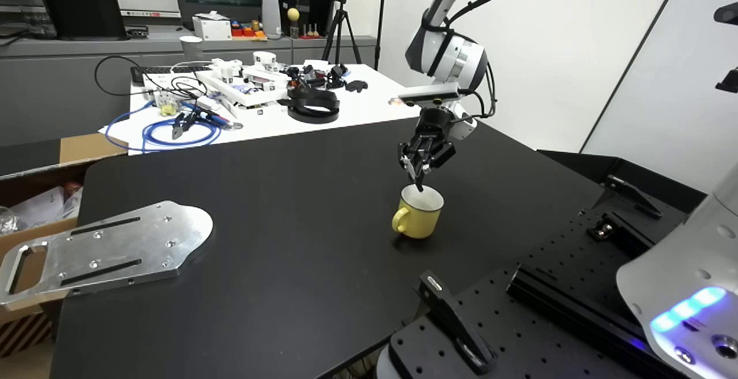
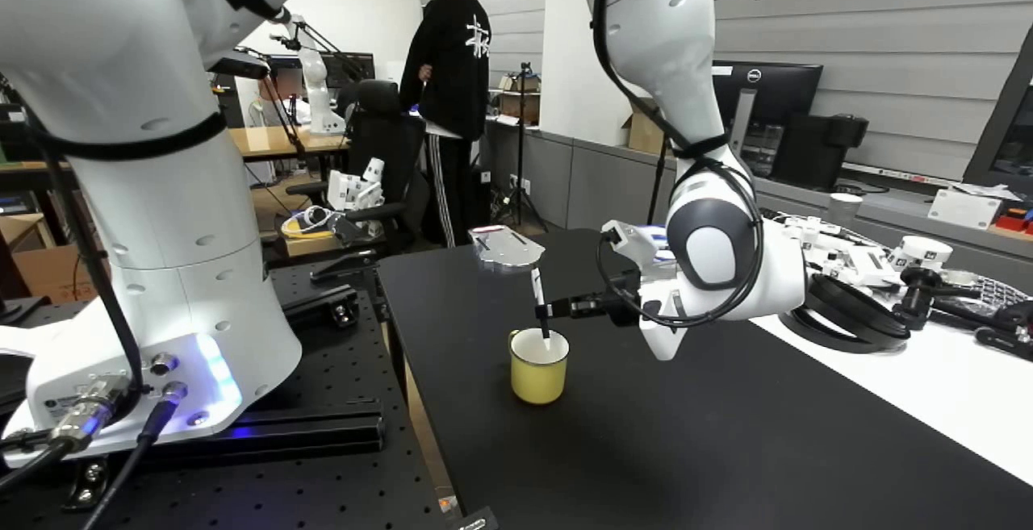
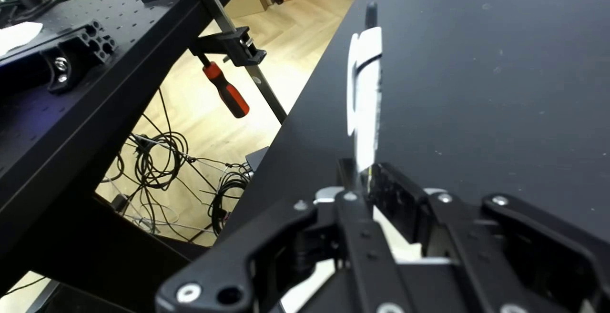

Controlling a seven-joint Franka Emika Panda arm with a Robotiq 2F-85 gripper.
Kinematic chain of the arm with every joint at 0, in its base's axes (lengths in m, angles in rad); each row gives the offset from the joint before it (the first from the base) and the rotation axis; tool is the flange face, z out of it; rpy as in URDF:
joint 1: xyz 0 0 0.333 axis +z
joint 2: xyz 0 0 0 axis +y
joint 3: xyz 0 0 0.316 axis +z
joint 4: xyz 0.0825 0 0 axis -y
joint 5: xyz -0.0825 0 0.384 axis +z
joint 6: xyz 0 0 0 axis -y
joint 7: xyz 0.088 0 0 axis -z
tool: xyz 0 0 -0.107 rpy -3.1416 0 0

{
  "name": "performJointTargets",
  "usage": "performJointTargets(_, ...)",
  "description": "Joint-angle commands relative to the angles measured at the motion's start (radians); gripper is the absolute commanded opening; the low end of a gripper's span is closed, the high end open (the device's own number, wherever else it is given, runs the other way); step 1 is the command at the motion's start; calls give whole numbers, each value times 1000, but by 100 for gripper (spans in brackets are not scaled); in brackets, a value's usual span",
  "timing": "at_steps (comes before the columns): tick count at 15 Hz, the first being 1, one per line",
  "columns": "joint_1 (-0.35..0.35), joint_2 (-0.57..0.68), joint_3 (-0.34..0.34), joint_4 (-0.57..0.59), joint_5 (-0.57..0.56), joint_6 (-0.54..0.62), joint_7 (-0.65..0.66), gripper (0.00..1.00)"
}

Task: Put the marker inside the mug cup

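The marker (image 2: pixel 538 289) is held nearly upright, its top leaning slightly left in an exterior view, with its lower end seen inside the mouth of the mug (image 2: pixel 538 381). Whether the bottom is touched cannot be told. The jaws of the gripper (image 3: pixel 363 176) are clamped on the marker partway along its length; in the wrist view its clip and a dark end are seen beyond the fingers (image 3: pixel 400 194). By this grip, it is judged, enough length is left below to be lowered while the fingers are spared the rim.

The gripper is held almost level, reaching in from the right in an exterior view, so that the marker can be hung across the fingers and the opening left uncrowded. The mug is stood upright on the dark table (image 1: pixel 288 252), its handle (image 1: pixel 400 220) turned to the side away from the arm (image 2: pixel 674 70), which should help against snagging. The metal plate (image 1: pixel 132 235) is set well apart, out of the way.

The insertion is judged to be nearly done: a little lowering, then a release, seems called for. If the marker is let go too high, it may be bounced; if pushed sideways, the mug may be slid or tipped.
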Motion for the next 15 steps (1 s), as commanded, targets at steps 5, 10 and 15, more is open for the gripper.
performJointTargets(5,1,34,3,-7,50,57,-40,4)
performJointTargets(10,4,41,6,0,50,69,-38,43)
performJointTargets(15,12,18,4,27,32,48,-22,77)
